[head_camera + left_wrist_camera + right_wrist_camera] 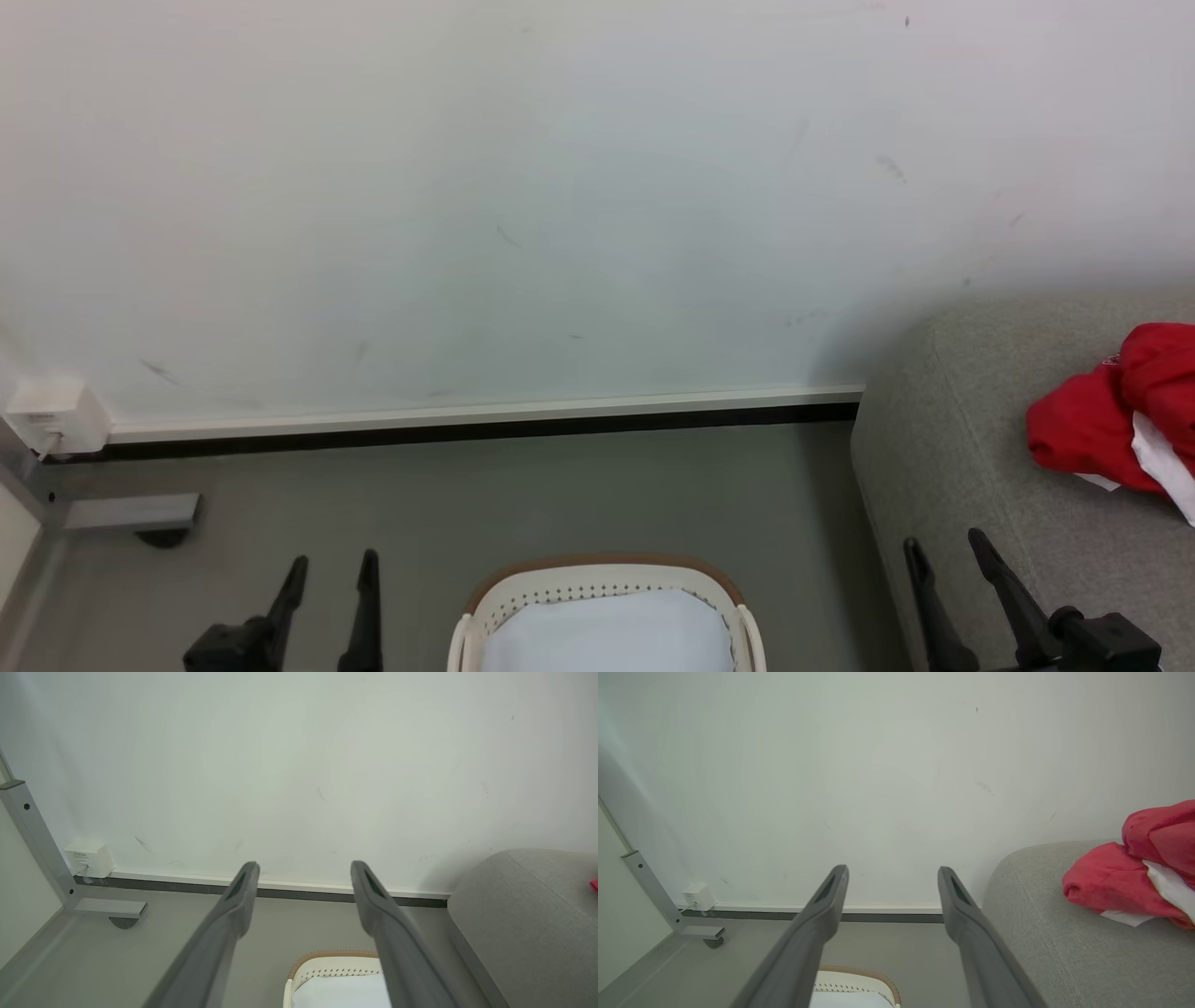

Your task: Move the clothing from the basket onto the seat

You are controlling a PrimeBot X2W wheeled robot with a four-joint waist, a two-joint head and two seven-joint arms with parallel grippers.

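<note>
Your left hand [333, 560] and right hand [943, 539] both stand open, holding nothing. The sofa [952, 448] at your right carries the red clothes [1088, 431]; the basket [597, 567] on the floor [560, 495] between your hands holds a pale liner [607, 633].

From the head we look forward and down at the wall [560, 187], the floor [467, 504] and the basket [602, 563]. Our two wrist cameras face that same wall from lower down, sharing the basket and the seat [528, 914] corner.
</note>
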